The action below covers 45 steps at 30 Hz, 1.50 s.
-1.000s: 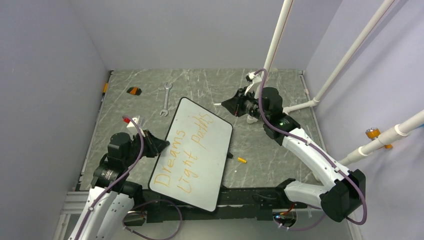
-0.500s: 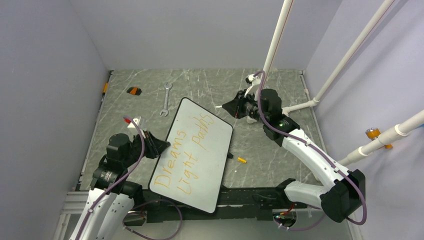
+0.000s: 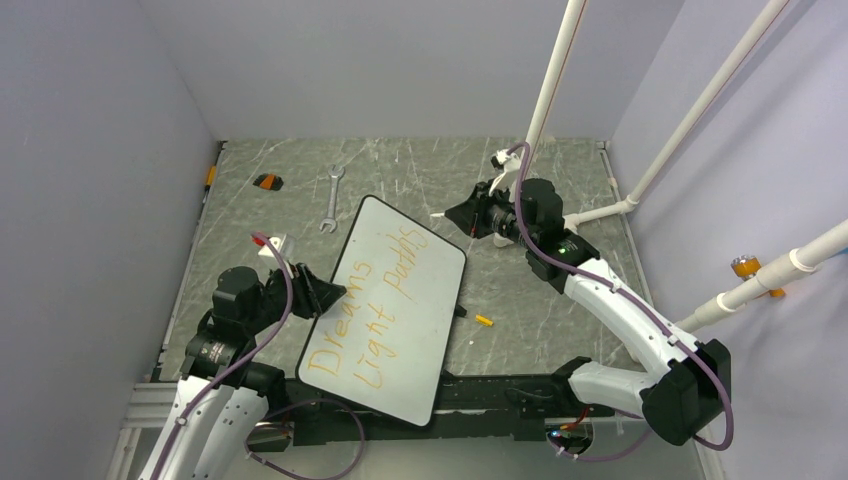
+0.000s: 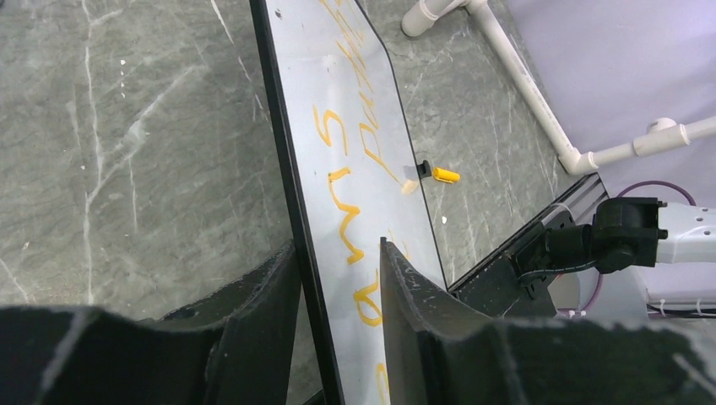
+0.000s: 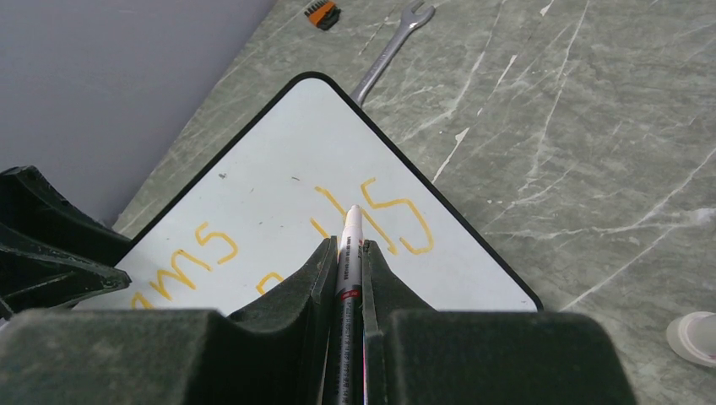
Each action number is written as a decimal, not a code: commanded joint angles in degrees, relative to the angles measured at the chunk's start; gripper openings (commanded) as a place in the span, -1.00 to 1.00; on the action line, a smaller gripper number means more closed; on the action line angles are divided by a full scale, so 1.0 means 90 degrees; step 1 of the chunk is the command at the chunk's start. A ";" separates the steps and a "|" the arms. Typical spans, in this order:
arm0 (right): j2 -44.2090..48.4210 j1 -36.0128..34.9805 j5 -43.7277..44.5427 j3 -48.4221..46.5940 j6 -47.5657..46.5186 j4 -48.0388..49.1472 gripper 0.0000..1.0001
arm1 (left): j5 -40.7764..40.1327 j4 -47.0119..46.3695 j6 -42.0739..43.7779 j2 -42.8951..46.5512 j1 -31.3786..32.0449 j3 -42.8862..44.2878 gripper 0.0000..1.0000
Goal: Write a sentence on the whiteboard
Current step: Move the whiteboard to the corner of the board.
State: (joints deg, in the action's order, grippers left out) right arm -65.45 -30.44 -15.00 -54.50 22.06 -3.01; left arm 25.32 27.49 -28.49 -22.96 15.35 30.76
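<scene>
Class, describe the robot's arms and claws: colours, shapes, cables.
The left arm and right arm have white links and black joints. A purple cable runs along each. The left claw and right claw are matte black, with two wedge-shaped fingers each.

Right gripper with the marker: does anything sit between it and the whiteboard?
Nothing visible does. The right gripper holds the marker pointing at the whiteboard's far corner, with only air between. The wrench lies on the table off the board's far end, and the left gripper straddles its left edge, well clear.

table (image 3: 420, 170) – grey marble top | lying on it – whiteboard (image 3: 385, 305), wrench (image 3: 331, 198), yellow cap (image 3: 484, 321)
</scene>
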 commanded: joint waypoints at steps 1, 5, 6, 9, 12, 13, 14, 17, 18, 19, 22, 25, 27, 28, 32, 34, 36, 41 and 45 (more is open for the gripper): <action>0.0221 -0.0005 0.0121 0.0045 -0.0098 0.0211 -1.00 | 0.0291 -0.0388 0.0124 0.0081 0.0032 0.0345 -0.14; 0.0200 -0.0007 0.0125 0.0033 -0.0113 0.0198 -1.00 | 0.0208 -0.0266 0.0250 0.0061 0.0032 0.0459 -0.08; 0.0198 -0.0006 0.0134 0.0031 -0.0117 0.0192 -1.00 | 0.0189 -0.0232 0.0302 0.0044 0.0032 0.0495 -0.06; 0.0187 -0.0004 0.0139 0.0012 -0.0136 0.0179 -1.00 | 0.0125 -0.0126 0.0443 -0.0010 0.0030 0.0623 0.00; 0.0184 -0.0007 0.0144 -0.0008 -0.0151 0.0149 -1.00 | 0.0029 -0.0024 0.0589 -0.0061 0.0027 0.0736 0.06; 0.0194 -0.0003 0.0152 -0.0016 -0.0156 0.0135 -1.00 | -0.0008 0.0012 0.0626 -0.0070 0.0032 0.0777 0.09; 0.0198 -0.0003 0.0145 -0.0018 -0.0157 0.0133 -1.00 | -0.0040 0.0036 0.0661 -0.0068 0.0032 0.0818 0.17; 0.0232 -0.0002 0.0153 -0.0028 -0.0162 0.0106 -1.00 | -0.0168 0.0193 0.0766 -0.0081 0.0032 0.0983 0.44; 0.0246 -0.0009 0.0161 -0.0026 -0.0166 0.0098 -1.00 | -0.0254 0.0266 0.0809 -0.0085 0.0032 0.1060 0.54; 0.0264 -0.0007 0.0162 -0.0028 -0.0166 0.0086 -1.00 | -0.0344 0.0360 0.0861 -0.0092 0.0032 0.1158 0.63; 0.0299 -0.0004 0.0183 -0.0038 -0.0167 0.0047 -1.00 | -0.0770 0.0672 0.1100 -0.0126 0.0027 0.1482 0.80; 0.0302 -0.0009 0.0186 -0.0047 -0.0159 0.0034 -1.00 | -0.1354 0.0913 0.1297 -0.0101 0.0029 0.1756 0.94; 0.0307 -0.0001 0.0189 -0.0048 -0.0135 0.0038 -1.00 | -0.1615 0.0916 0.1393 -0.0007 0.0032 0.1823 0.99; 0.0305 -0.0005 0.0185 -0.0048 -0.0137 0.0039 -1.00 | -0.1553 0.0855 0.1511 0.0030 0.0032 0.1820 0.99; 0.0294 -0.0008 0.0190 -0.0028 -0.0109 0.0058 -1.00 | -0.1589 0.0443 0.1611 0.0302 0.0027 0.1689 0.99; 0.0287 -0.0012 0.0173 -0.0019 -0.0099 0.0056 -1.00 | -0.1741 0.0175 0.1381 0.0433 0.0025 0.1608 0.99; 0.0296 -0.0013 0.0183 -0.0028 -0.0124 0.0020 -1.00 | -0.1693 0.0361 0.1439 0.0356 0.0032 0.1818 0.99; 0.0344 -0.0018 0.0244 -0.0067 -0.0227 -0.0148 -1.00 | -0.1766 0.0593 0.1701 0.0034 0.0032 0.2157 0.99; 0.0426 -0.0016 0.0287 -0.0068 -0.0272 -0.0262 -1.00 | -0.1714 0.0466 0.1841 -0.0065 0.0032 0.2206 0.99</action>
State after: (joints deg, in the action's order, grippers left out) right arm -63.83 -30.44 -13.56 -53.93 20.73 -5.19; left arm 10.35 33.61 -14.17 -22.17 15.46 48.49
